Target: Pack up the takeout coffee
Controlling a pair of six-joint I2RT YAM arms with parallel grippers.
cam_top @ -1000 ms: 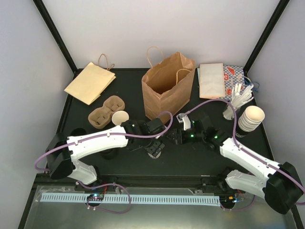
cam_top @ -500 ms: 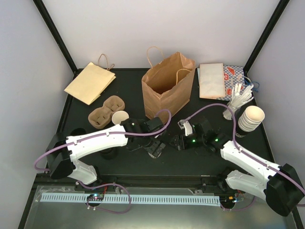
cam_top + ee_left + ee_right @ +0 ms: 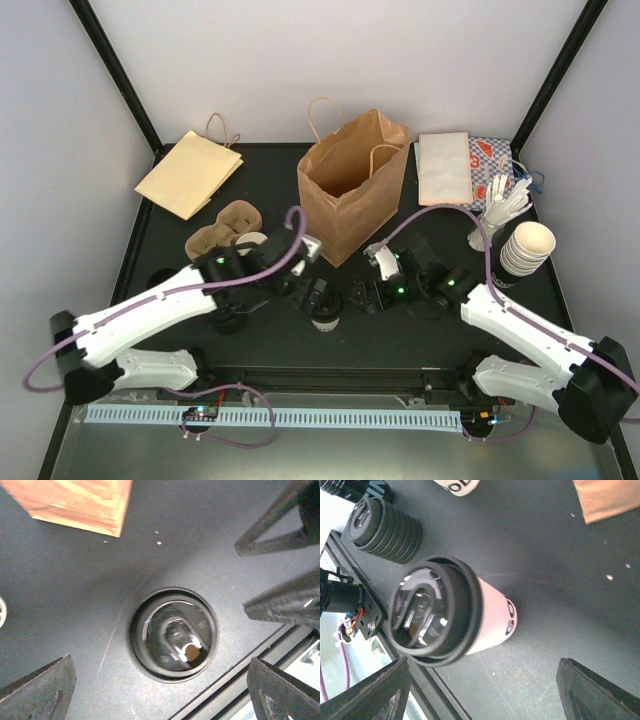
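Note:
The takeout coffee is a small white paper cup with dark print and a black lid, upright on the black table in front of the bag. In the left wrist view I look straight down on its lid. In the right wrist view it shows from the side. My left gripper is open just above and behind the cup, its fingers well apart and touching nothing. My right gripper is open just right of the cup, its fingers apart from it.
An open brown paper bag stands behind the cup. A brown cup carrier and an open white cup sit at the left. Black lids are stacked near the front edge. A stack of cups, napkins and cutlery are at the right.
My left arm has swung back and its gripper has come off the lidded cup. My right gripper has barely shifted.

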